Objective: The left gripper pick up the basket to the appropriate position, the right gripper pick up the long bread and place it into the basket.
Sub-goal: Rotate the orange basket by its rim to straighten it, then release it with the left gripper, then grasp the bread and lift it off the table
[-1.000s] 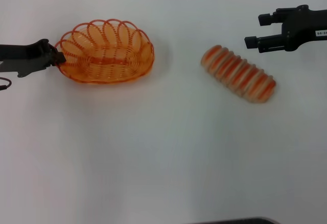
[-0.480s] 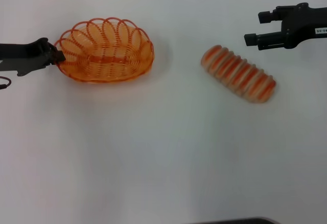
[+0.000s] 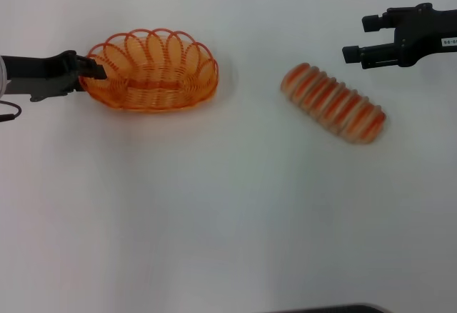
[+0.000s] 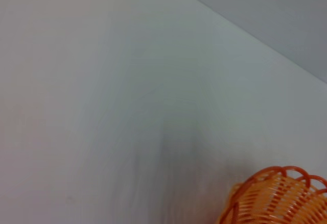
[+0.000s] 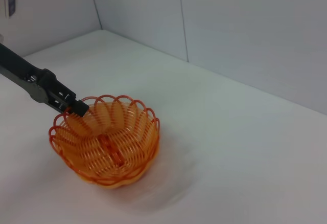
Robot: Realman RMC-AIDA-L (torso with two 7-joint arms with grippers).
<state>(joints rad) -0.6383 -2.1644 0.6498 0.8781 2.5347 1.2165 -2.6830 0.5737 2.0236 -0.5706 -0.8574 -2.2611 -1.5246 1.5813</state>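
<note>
We see the basket [image 3: 153, 72] in the upper left of the head view, resting flat on the white worktop [image 3: 214, 213]. The left hand [image 3: 91, 71] reaches in from the left edge and is opening at the basket's rim at its left end; the right wrist view shows its fingers at the looped rim, letting go. The long bread [image 3: 333, 103] lies diagonally at the right centre, well apart from the basket. Above it, in the upper right corner, the right hand [image 3: 359, 39] hovers with fingers spread, grasping nothing.
</note>
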